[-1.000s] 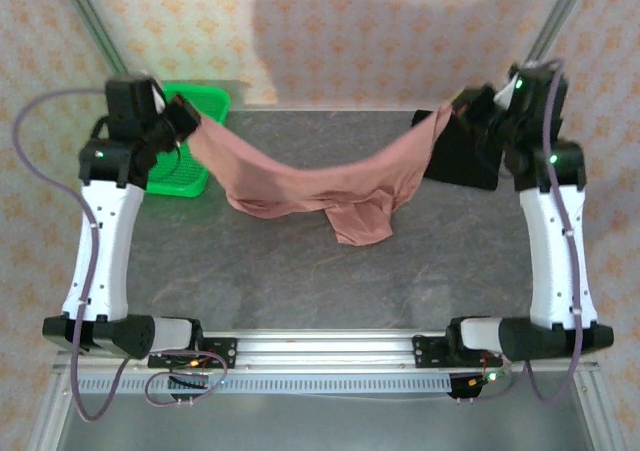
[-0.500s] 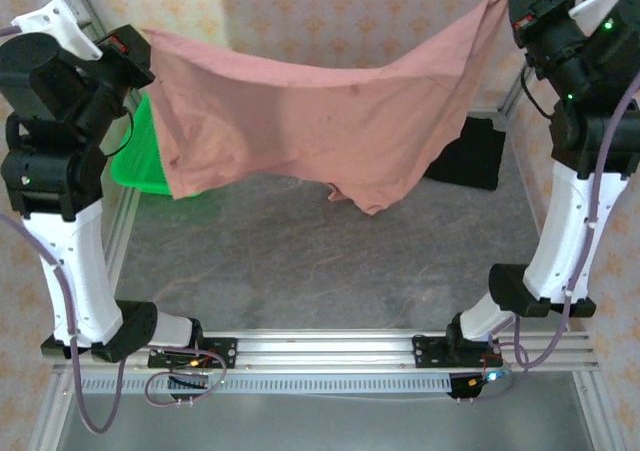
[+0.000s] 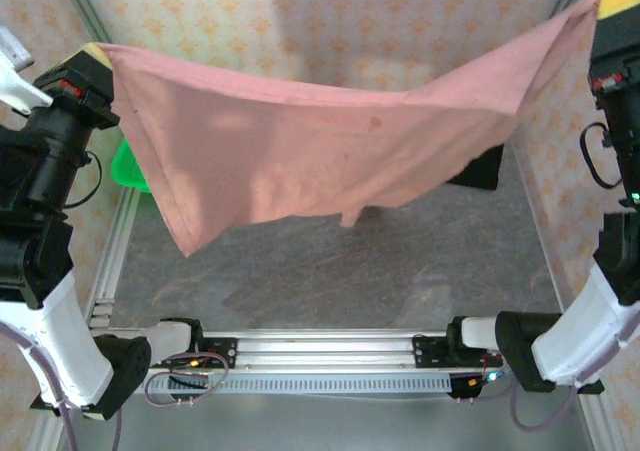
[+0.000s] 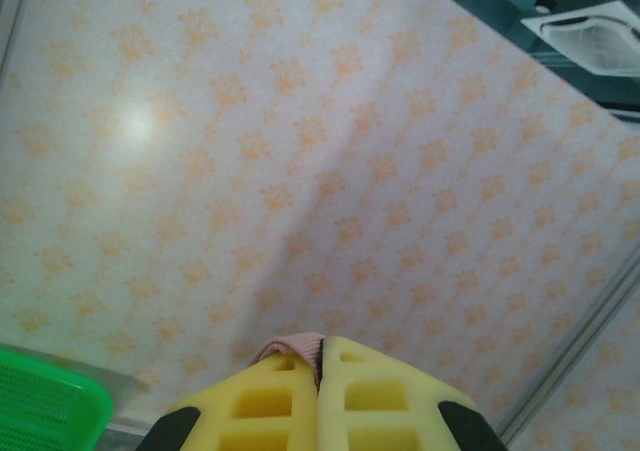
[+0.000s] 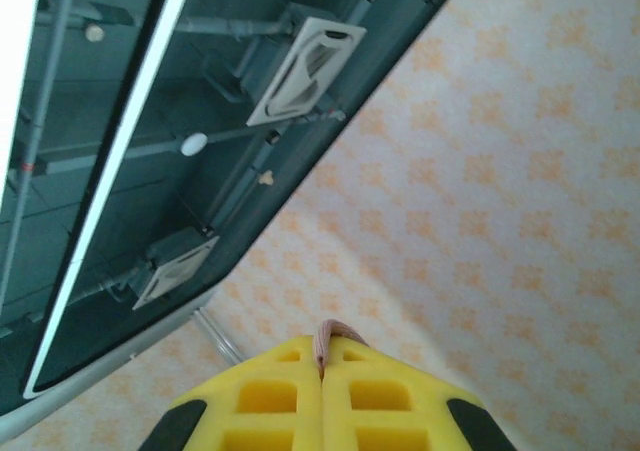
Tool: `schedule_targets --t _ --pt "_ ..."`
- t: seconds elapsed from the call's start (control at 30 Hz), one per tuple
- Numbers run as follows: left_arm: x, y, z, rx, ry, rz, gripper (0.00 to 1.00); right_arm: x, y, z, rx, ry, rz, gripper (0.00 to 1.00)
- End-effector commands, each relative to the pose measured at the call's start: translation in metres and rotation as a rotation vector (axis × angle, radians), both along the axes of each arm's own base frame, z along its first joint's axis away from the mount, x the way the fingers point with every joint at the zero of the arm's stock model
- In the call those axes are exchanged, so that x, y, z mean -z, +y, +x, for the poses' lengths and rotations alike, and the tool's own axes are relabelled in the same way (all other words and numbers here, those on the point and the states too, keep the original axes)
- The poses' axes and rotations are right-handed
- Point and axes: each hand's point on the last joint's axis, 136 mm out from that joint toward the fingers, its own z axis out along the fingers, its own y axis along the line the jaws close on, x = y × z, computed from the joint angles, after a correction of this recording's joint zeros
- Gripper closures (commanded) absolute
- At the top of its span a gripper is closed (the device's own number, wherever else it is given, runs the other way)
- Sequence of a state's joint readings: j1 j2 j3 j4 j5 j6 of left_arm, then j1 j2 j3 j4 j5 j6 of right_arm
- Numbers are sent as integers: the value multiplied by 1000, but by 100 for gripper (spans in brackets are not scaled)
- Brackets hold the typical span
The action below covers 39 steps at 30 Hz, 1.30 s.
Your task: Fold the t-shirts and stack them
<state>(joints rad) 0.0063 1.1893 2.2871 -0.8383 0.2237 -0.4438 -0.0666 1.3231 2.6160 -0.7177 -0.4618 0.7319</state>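
The salmon-pink t-shirt (image 3: 300,151) hangs spread in the air high above the table, stretched between both grippers. My left gripper (image 3: 97,54) is shut on its left corner; a pink fold (image 4: 295,349) pokes out between the yellow fingertips. My right gripper (image 3: 617,1) is shut on the right corner, where a pink edge (image 5: 327,336) shows between the pads. The shirt sags in the middle, and its lower left corner hangs lowest. The black t-shirt (image 3: 482,168) lies on the table at the back right, mostly hidden behind the pink one.
A green mesh basket (image 3: 128,166) stands at the table's left back edge, partly hidden by the left arm and the shirt; its corner (image 4: 45,406) also appears in the left wrist view. The grey table (image 3: 330,271) lies below, with patterned walls around.
Both arms have lifted the pink t-shirt from a low sag near the table to high up, spreading it wide. The grippers moved up and outward.
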Motion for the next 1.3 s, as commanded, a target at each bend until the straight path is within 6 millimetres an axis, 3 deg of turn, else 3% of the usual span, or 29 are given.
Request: schedule_targets --t 0.0,0.1,0.2,0.3,0.43,0.67,0.77,0.87,0.97,1.07,1.27 --pt "-6 -2 -3 16 -45 -33 100 -11 -6 -9 46 -56 -3 100" --pt "7 -2 1 16 -23 -44 100 2 -6 2 50 1 -16 100" --pt "32 -1 14 11 44 -57 100 22 -5 28 39 84 -36 100" --pt "69 2 36 -5 125 -63 100 49 -5 63 29 179 -61 100" --pt "128 6 69 -33 252 -44 100 96 -5 124 16 317 -118 100" --pt "248 15 141 -87 506 35 100 220 -19 241 57 545 -231 100" --pt "297 18 170 -100 616 57 100 293 -27 290 71 697 -283 100" --pt "349 20 196 -109 742 71 100 360 -23 330 28 836 -326 100" --pt "397 21 220 -113 861 72 100 413 -21 359 22 933 -373 100" --pt "429 20 239 -116 941 92 100 451 -24 382 39 1010 -397 100" --pt "462 23 263 -141 1054 140 100 490 -31 413 83 1078 -420 100"
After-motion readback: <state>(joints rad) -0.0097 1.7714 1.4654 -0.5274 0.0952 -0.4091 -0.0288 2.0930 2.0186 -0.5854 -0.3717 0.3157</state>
